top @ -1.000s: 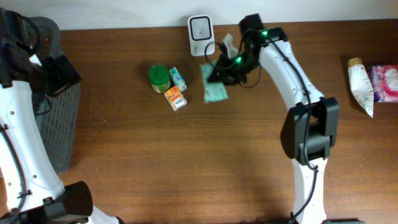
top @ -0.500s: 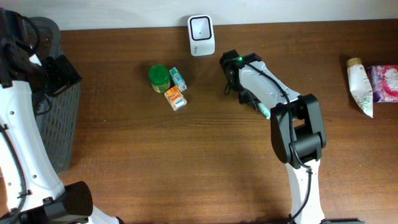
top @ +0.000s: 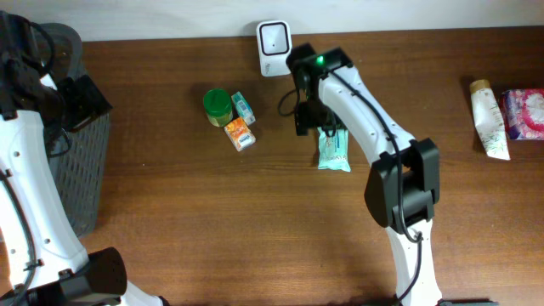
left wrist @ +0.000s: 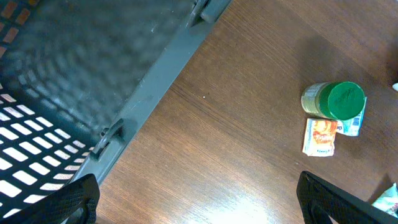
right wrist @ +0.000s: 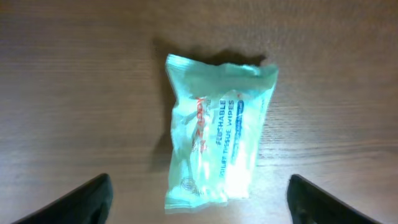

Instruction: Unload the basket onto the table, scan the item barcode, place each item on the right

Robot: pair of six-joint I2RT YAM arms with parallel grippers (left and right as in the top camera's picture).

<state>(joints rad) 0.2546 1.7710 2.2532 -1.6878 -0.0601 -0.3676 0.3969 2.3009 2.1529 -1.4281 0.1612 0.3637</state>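
Note:
The item, a mint-green pack of flushable wipes [top: 333,150], lies flat on the wooden table [top: 255,221] below and right of the white barcode scanner [top: 274,37]. My right gripper [top: 311,116] hovers just above the pack's upper end, open, with nothing between its fingers. In the right wrist view the pack [right wrist: 217,149] lies apart from both black fingertips [right wrist: 87,199], inside the open right gripper [right wrist: 198,190]. My left gripper [left wrist: 199,196] stands wide open over bare wood beside the grey basket [left wrist: 93,68].
A green-lidded jar [top: 218,105], a small teal box [top: 243,107] and an orange packet [top: 240,133] sit left of the scanner. The basket [top: 81,170] stands at the far left. A white tube [top: 487,119] and a pink packet [top: 525,113] lie at the right edge.
The right gripper held the wipes pack up by the scanner, swung down and right, then opened. The pack now lies loose on the table. The left arm has not moved.

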